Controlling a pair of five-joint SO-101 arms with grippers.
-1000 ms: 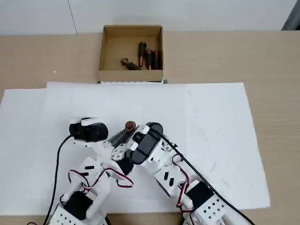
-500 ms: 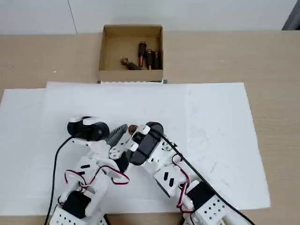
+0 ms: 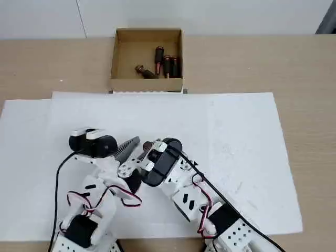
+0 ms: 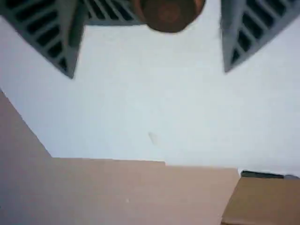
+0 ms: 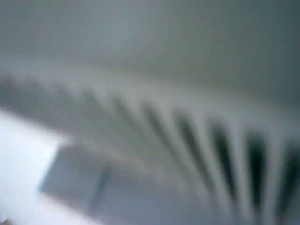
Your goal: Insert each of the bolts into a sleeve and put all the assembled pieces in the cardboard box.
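While the left claw is gaping wide with the copper-brown bolt sitting end-on between its jaws, ungripped, the cardboard box is waiting at twelve o'clock, and the right claw is giving no sign of its grip.

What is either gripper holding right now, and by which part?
The left gripper holds nothing: its jaws stand wide apart, clear of the brown round piece between them. Whether the right gripper holds that piece cannot be told.
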